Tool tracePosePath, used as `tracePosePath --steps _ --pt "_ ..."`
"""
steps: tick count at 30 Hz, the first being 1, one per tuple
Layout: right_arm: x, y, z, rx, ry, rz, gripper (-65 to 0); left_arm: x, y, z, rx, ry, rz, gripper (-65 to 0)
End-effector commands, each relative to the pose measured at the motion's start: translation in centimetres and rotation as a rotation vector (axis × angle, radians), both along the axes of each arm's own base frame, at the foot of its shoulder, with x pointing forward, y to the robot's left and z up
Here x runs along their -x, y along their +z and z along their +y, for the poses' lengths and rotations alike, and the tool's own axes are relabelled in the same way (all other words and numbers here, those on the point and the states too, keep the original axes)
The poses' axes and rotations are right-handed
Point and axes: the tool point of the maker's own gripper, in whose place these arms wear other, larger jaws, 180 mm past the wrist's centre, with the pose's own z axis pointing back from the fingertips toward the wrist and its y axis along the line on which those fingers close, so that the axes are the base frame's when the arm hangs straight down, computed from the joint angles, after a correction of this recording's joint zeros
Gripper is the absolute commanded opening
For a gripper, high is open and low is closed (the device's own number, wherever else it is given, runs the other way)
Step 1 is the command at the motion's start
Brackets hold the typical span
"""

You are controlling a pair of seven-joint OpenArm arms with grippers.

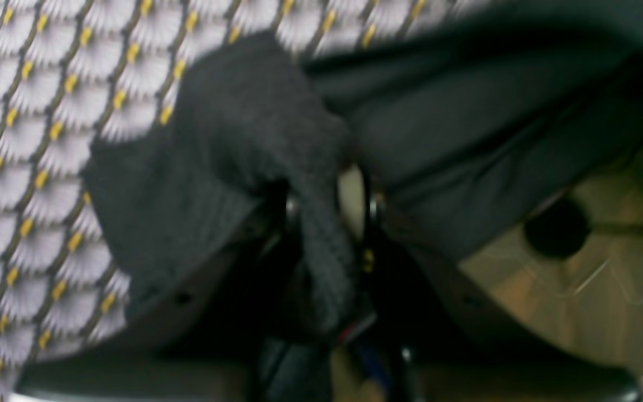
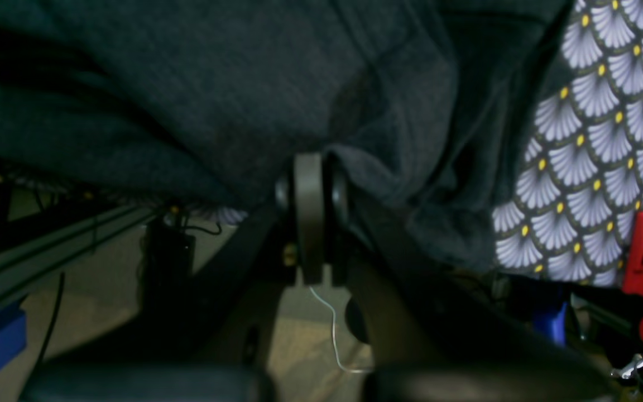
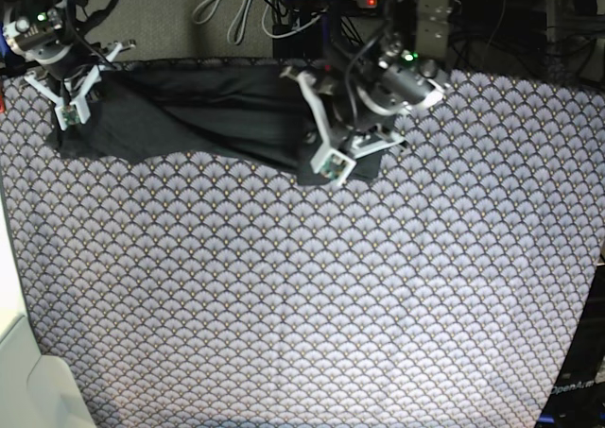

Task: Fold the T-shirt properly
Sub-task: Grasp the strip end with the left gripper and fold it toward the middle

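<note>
The dark charcoal T-shirt point(image 3: 217, 116) lies crumpled in a long band along the far edge of the table. My left gripper point(image 3: 333, 166) is at the shirt's right end. In the left wrist view it point(image 1: 327, 206) is shut on a bunched fold of the T-shirt point(image 1: 243, 123), which runs down between the fingers. My right gripper point(image 3: 68, 114) is at the shirt's left end. In the right wrist view it point(image 2: 313, 167) is shut, with the edge of the T-shirt point(image 2: 215, 84) pinched at its tips and draping above it.
A grey scallop-patterned cloth point(image 3: 302, 296) with yellow dots covers the whole table. It also shows as the cloth point(image 1: 31, 139) and the cloth point(image 2: 595, 156) in the wrist views. A red clamp point(image 2: 642, 251) sits at the table edge. Cables and stands point(image 3: 284, 12) crowd the floor behind.
</note>
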Motion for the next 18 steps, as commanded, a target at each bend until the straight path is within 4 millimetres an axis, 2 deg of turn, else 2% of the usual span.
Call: tracePosePath --steps 1,3,7,12,18 --pt "-0.5 0.8 -0.3 0.013 0.004 -0.031 -65.0 -0.4 0.9 -1.3 0.034 -0.016 -0.032 -64.5" --pt "-0.7 0.8 -0.4 0.015 0.004 -0.034 -65.0 -0.1 0.6 -2.8 0.031 -0.052 -0.024 -64.5" --pt "-0.7 0.9 -0.4 0.016 0.004 -0.034 -65.0 0.2 -0.8 -4.6 0.004 -0.091 0.005 -64.5" --pt "-0.7 0.9 -0.4 0.016 0.004 -0.034 -65.0 -0.5 -1.3 -5.1 -0.007 -0.115 0.009 -64.5" --pt "-0.7 0.9 -0.4 0.018 0.005 -0.033 -65.0 -1.4 -1.0 -5.4 -0.005 -0.121 -0.006 -64.5"
